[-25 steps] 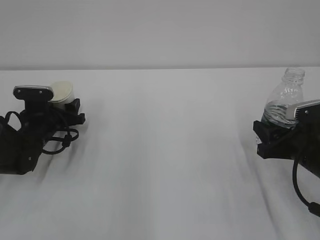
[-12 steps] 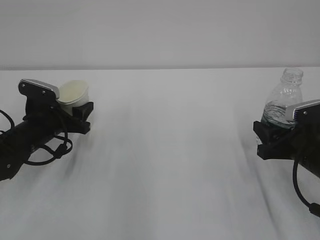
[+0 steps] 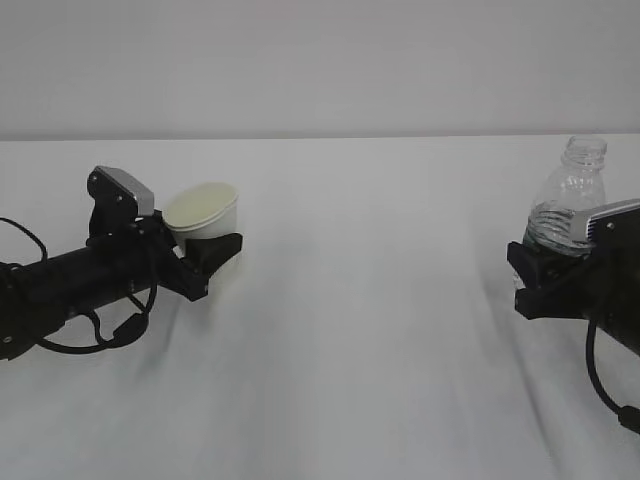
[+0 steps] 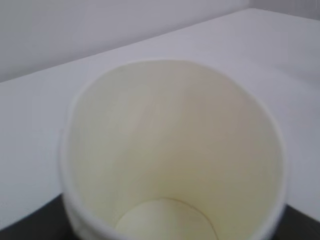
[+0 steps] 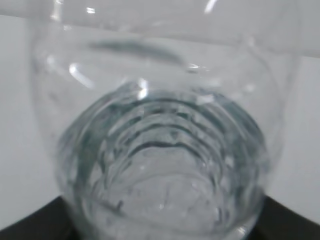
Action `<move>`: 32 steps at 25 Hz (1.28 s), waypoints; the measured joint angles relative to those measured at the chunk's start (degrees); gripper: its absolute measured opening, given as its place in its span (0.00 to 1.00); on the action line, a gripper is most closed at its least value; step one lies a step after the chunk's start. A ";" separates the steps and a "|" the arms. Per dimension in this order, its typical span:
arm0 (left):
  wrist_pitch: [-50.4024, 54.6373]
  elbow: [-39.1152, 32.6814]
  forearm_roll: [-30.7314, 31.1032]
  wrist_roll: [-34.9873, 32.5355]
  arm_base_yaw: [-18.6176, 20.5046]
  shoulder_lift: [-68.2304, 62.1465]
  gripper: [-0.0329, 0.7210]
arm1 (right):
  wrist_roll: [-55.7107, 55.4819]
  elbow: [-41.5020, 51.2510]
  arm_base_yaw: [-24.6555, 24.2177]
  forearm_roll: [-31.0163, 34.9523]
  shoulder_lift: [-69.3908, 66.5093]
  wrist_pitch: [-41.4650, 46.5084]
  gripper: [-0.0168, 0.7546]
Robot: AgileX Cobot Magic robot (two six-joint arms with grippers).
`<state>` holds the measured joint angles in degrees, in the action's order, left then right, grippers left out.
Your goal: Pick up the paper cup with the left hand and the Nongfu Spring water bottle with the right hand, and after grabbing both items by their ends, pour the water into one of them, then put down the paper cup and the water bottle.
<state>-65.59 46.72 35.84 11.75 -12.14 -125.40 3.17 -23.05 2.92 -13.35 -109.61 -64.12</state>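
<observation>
Here, on a plain white table (image 3: 340, 330), 2 black robot arms each hold 1 item. On the left, the black two-finger left hand (image 3: 205, 268), with looped cables and a grey-topped wrist module, is clamped round the lower part of the small cream paper cup with a rolled rim (image 3: 203, 210); the cup is off the table, tilted a little, its mouth turned up and toward the camera. The left wrist view looks straight into the paper cup (image 4: 172, 150), whose inside shows dry and bare down to its round base. At the far right, the black right hand (image 3: 545, 275) grips the small clear ribbed plastic Nongfu Spring water bottle (image 3: 570, 205) low on its body; the bottle stands upright, capless. Clear water (image 5: 165, 170) fills its lower part, seen close in the right wrist view. The 2 items are well apart.
</observation>
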 joint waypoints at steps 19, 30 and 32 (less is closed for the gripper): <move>-0.09 12.75 10.92 7.98 -12.93 -3.50 0.64 | 0.26 0.00 0.00 1.11 0.00 0.00 0.56; 0.01 14.53 16.58 12.02 -13.89 -7.12 0.64 | 2.16 0.00 0.00 1.23 0.00 0.00 0.56; 0.01 14.98 16.90 12.10 -15.18 -7.77 0.64 | 2.36 0.00 0.00 1.34 0.00 0.00 0.56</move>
<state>-65.58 61.70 52.74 23.86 -27.31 -133.17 5.53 -23.05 2.92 -12.01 -109.61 -64.12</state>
